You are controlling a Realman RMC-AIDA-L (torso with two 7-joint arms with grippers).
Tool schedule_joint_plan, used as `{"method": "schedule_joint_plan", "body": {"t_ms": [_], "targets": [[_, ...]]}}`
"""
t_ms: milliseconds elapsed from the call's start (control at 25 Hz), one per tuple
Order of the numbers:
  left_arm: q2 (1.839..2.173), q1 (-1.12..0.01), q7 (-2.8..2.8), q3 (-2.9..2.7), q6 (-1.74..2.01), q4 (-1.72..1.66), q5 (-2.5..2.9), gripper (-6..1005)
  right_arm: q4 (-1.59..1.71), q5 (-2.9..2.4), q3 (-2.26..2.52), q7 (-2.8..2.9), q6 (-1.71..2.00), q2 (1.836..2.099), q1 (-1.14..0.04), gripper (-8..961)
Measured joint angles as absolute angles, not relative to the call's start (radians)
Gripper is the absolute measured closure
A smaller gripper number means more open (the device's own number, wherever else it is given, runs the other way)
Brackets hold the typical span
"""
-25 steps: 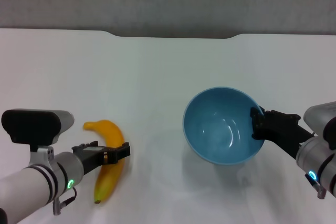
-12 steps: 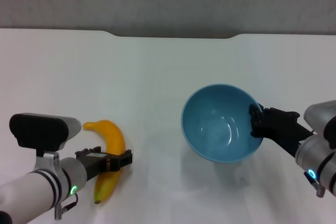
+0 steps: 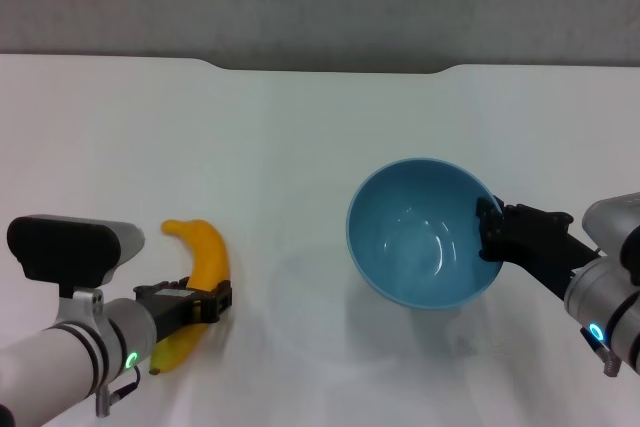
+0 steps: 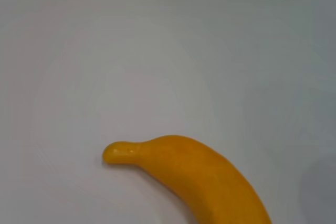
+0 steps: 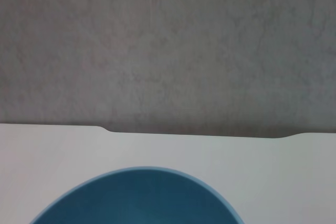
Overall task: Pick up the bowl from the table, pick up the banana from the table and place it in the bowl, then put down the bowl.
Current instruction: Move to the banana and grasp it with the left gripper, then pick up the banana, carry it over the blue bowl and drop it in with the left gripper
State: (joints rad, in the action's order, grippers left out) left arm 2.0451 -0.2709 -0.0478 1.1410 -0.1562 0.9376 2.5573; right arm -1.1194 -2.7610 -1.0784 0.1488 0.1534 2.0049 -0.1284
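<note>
The light-blue bowl (image 3: 420, 237) hangs tilted a little above the white table (image 3: 300, 137), with its shadow beneath it. My right gripper (image 3: 487, 232) is shut on the bowl's right rim. The bowl's rim also shows in the right wrist view (image 5: 136, 195). The yellow-orange banana (image 3: 207, 255) is at the front left, its dark tip toward me. My left gripper (image 3: 203, 303) is closing on the banana's middle. The left wrist view shows the banana's far end (image 4: 199, 171) close up over the table.
The notch in the table's far edge (image 3: 330, 69) lies at the back centre, with a grey wall behind it. Bare tabletop lies between banana and bowl.
My left gripper has drawn back toward me and to the left, and the banana has shifted and turned with it. The bowl and right gripper have hardly moved.
</note>
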Motion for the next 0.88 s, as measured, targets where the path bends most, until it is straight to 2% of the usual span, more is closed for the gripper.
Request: {"method": "schedule_joint_plan", "body": {"t_ms": [400, 720, 880], "targets": [[2.037, -0.227, -0.047, 1.153, -0.144, 1.014, 2.553, 488, -1.113, -2.761, -1.079, 0.149, 0.153, 2.005, -0.127, 913], [2.032, -0.018, 0.055, 1.227, -0.134, 1.413, 2.548, 468, -1.108, -2.761, -1.080, 0.149, 0.145, 2.005, -0.127, 913], [2.035, -0.015, 0.063, 1.194, -0.106, 1.485, 2.527, 458, -1.104, -2.761, -1.069, 0.149, 0.144, 2.005, -0.137, 913]]}}
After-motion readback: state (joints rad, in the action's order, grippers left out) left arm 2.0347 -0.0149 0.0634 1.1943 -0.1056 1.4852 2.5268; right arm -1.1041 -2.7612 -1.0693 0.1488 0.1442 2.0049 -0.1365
